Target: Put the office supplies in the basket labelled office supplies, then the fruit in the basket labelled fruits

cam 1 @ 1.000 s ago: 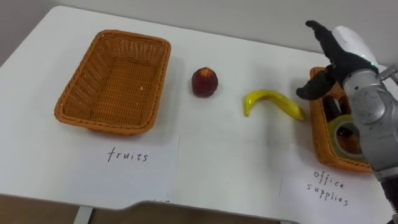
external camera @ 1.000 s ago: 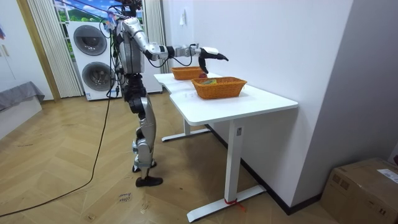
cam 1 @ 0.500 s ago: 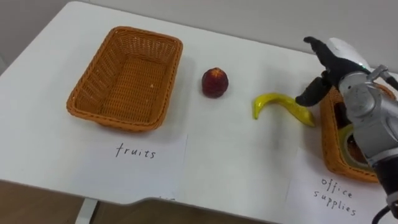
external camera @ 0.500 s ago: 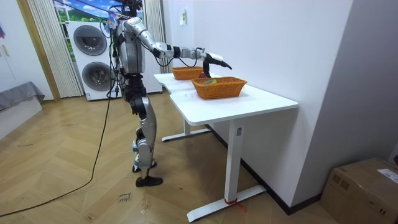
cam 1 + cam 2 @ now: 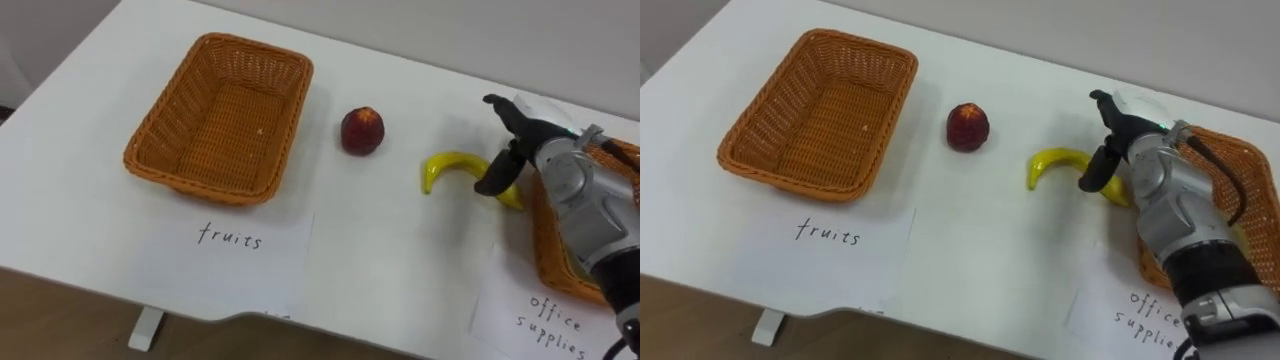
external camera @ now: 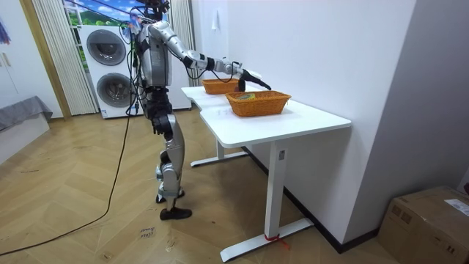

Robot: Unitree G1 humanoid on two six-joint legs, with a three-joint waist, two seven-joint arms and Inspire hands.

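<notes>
Left eye view: a curved yellow banana (image 5: 450, 167) lies on the white table (image 5: 380, 270), between a round dark-red fruit (image 5: 362, 131) and the right wicker basket (image 5: 543, 245); the robot's right hand (image 5: 522, 140) hovers over the banana's right end, fingers spread and gripping nothing, hiding part of it just short of that tip; contact is unclear; the frame edge cuts off the right basket

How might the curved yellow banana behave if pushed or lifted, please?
Lying flat on its arc, the curved yellow banana probably pivots rather than rolls. Its smooth skin could slip in the right hand at its end.
</notes>
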